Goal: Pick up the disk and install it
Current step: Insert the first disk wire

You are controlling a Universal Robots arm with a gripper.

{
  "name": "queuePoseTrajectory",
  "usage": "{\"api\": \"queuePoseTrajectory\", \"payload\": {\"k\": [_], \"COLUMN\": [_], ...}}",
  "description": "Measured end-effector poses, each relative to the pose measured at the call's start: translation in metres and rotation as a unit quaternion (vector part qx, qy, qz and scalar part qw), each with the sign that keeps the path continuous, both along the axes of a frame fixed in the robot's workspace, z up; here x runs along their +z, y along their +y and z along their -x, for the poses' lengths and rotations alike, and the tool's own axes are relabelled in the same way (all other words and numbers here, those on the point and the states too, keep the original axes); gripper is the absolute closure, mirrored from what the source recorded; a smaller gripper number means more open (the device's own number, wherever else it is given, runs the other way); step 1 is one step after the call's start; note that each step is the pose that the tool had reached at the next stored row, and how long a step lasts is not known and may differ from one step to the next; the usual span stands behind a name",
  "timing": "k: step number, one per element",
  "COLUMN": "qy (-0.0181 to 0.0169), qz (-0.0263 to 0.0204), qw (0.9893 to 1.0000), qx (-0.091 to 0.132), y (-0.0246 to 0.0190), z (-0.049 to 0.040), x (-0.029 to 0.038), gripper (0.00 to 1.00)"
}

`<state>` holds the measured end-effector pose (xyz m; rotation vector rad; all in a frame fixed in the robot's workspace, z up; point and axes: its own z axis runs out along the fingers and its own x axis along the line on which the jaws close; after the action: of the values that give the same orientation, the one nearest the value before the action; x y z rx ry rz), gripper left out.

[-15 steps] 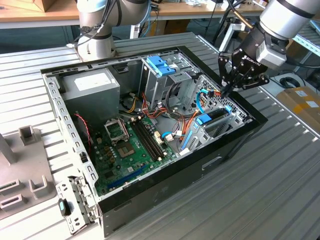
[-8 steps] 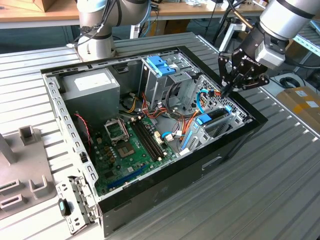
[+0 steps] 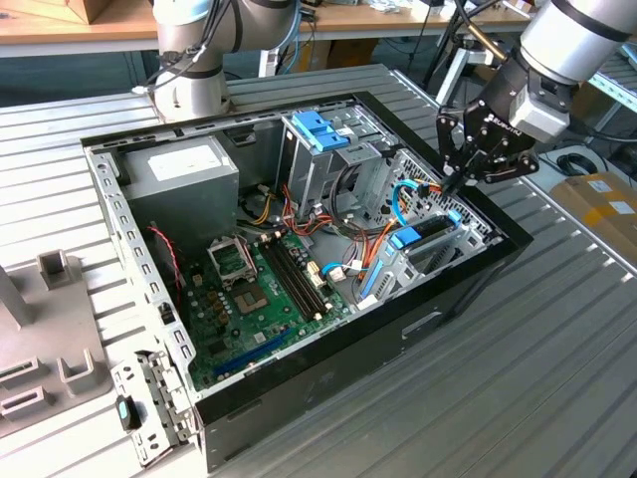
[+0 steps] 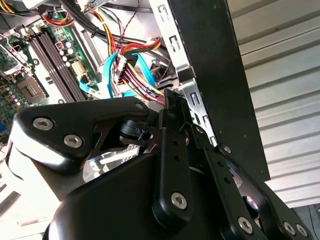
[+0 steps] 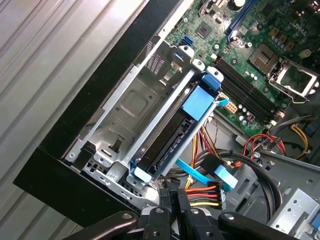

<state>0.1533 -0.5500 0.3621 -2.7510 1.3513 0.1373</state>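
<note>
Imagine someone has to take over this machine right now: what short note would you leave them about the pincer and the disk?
Pincer: hovering at the computer case's edge, on the exterior view's right, close above the disk; something thin seems to be in its grip.
Disk: sitting edge-up in the metal drive bay by the case wall, blue rails showing at both ends.
Done: the disk is in the bay.
Left: I cannot tell if it is fully seated or cabled; loose cables lie beside it.

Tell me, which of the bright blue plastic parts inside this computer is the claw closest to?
The blue-railed disk sitting in the bay by the case's side wall; the claw hangs right above it. The blue latch on the metal cage stands farther off.
</note>
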Motion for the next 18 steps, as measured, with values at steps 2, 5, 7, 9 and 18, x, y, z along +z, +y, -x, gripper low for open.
{"api": "queuePoseTrajectory", "payload": {"k": [2,5,7,9,18], "qy": [0.0000,0.0000,0.0000,0.0000,0.0000], "qz": [0.0000,0.0000,0.0000,0.0000,0.0000], "qw": [1.0000,1.0000,0.9999,0.9999,0.9997], "qx": [-0.003,-0.008,-0.013,-0.017,-0.024], "y": [-0.0014,-0.0037,-0.0050,-0.0059,-0.0100], "z": [0.0001,0.0001,0.0001,0.0001,0.0103], "x": [-0.0002,-0.0004,-0.0006,-0.0007,-0.0011], "gripper": [0.83,0.83,0.83,0.83,0.83]}}
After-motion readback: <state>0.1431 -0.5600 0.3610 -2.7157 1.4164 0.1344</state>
